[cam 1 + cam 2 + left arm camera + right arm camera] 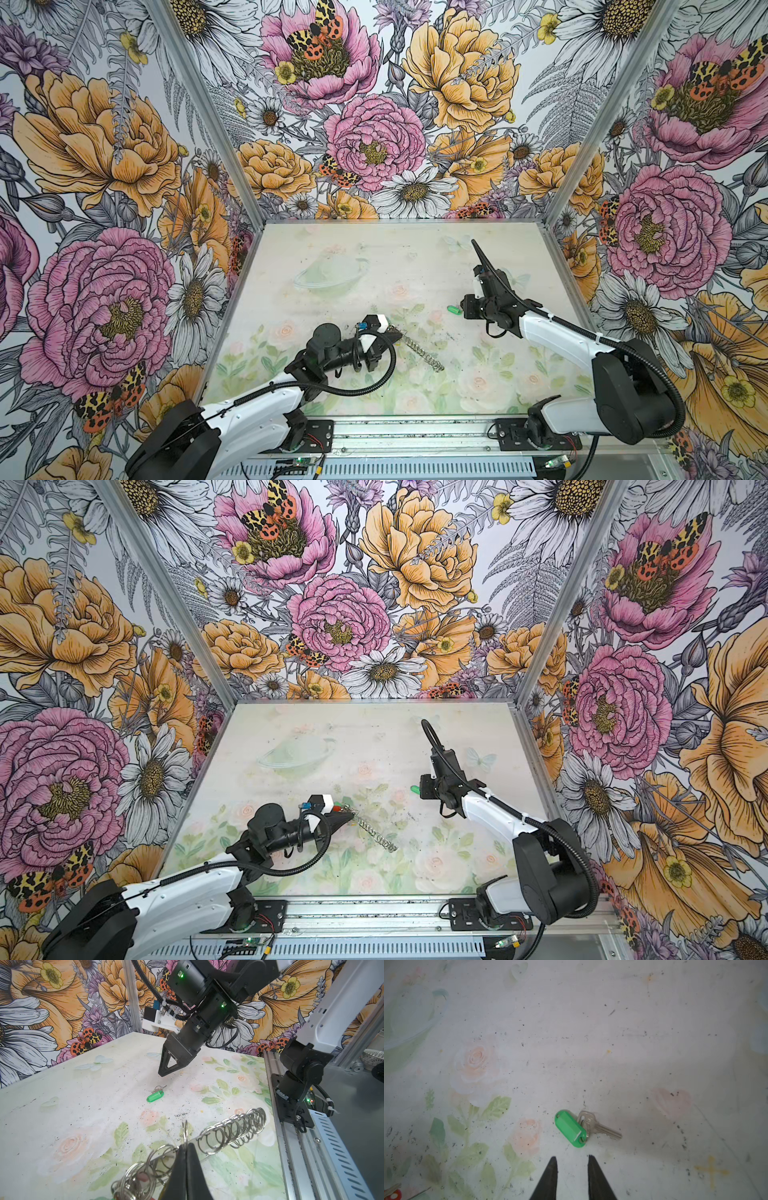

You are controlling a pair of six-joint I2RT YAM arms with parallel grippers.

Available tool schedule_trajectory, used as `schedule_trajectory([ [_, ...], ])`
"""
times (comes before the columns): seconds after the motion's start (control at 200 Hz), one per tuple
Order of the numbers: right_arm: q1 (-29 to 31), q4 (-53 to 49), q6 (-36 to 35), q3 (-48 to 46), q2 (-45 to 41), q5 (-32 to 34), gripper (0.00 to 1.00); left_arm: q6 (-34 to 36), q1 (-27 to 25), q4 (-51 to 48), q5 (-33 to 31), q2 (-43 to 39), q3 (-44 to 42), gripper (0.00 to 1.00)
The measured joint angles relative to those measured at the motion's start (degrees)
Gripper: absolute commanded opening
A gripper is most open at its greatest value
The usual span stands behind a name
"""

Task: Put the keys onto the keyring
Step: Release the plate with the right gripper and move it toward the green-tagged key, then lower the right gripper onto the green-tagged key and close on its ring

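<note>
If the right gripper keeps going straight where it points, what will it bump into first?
Probably the green-tagged key, lying on the table just ahead of the right gripper. Depth is unclear, so it might touch the table first.

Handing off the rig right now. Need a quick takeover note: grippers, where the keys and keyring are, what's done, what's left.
Grippers: the left gripper is shut on the keyring, holding it out over the table. The right gripper is open and empty, hovering just short of the green-tagged key.
Things: the green-tagged key lies loose on the table.
Done: a reddish tag shows among the rings by the left gripper, so at least one key seems to be on. The count is unclear.
Left: pick up the green-tagged key and thread it onto the keyring.
</note>
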Motion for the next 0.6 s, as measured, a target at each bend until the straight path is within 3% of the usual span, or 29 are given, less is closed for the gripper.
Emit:
schedule_trajectory([
  [0.601,-2.2,-1.1,1.6,4.7,9.9,-3.2,0.24,0.2,0.0,0.2,2.5,4.3,0.0,0.0],
])
